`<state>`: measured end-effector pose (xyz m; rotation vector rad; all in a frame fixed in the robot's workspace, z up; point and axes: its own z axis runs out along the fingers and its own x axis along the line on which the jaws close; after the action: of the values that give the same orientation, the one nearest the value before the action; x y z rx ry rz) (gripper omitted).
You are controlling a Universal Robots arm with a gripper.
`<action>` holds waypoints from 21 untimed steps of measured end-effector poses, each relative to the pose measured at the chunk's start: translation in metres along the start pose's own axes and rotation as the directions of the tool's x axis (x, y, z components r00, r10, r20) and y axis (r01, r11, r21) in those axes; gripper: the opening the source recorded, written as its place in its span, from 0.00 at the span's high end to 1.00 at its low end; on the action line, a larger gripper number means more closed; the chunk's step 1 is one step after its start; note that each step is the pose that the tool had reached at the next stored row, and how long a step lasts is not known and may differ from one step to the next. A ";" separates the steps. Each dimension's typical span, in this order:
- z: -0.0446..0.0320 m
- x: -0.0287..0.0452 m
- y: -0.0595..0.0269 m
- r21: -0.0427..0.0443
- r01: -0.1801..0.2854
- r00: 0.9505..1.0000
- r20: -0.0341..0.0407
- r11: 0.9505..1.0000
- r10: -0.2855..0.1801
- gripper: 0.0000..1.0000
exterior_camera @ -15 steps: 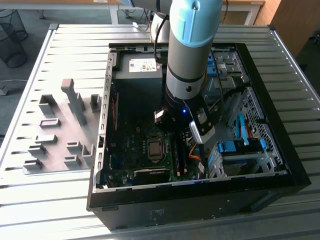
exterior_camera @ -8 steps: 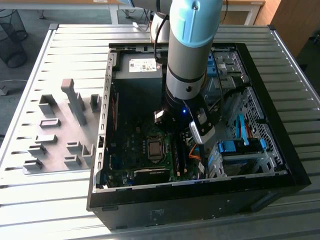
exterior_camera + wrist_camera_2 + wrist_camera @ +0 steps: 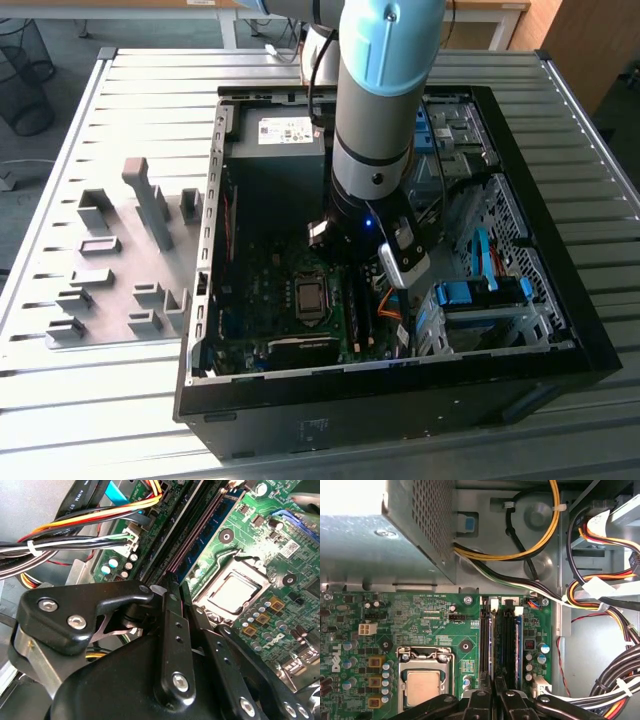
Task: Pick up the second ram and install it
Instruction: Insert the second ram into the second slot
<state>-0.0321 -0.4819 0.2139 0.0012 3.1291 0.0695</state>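
Note:
The second ram (image 3: 491,640) is a thin blue-green stick standing on edge along a memory slot on the motherboard (image 3: 420,625), beside the processor socket (image 3: 423,680). Its blue-green edge (image 3: 214,527) runs back between my black fingers (image 3: 170,625) in the second wrist view. My gripper (image 3: 495,686) is low over the slots, shut on the near end of the stick. In the exterior view my arm (image 3: 375,120) reaches down into the open computer case (image 3: 560,350), and its wrist hides the stick.
Another blue stick (image 3: 518,640) sits two slots over, with dark slots (image 3: 506,640) between. Bundled power cables (image 3: 600,600) crowd the side away from the socket, and the power supply box (image 3: 385,535) lies beyond the board. Grey fixture blocks (image 3: 120,260) stand at the exterior view's left.

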 end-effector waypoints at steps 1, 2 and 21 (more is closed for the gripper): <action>0.0000 0.0000 0.0000 0.000 0.000 1.000 0.000 1.000 0.000 0.86; 0.0000 0.0000 0.0000 -0.001 -0.001 1.000 0.000 1.000 0.001 0.86; 0.0000 -0.0019 -0.0009 -0.009 -0.029 1.000 0.001 1.000 0.029 0.86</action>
<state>-0.0302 -0.4828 0.2139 0.0471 3.1276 0.0841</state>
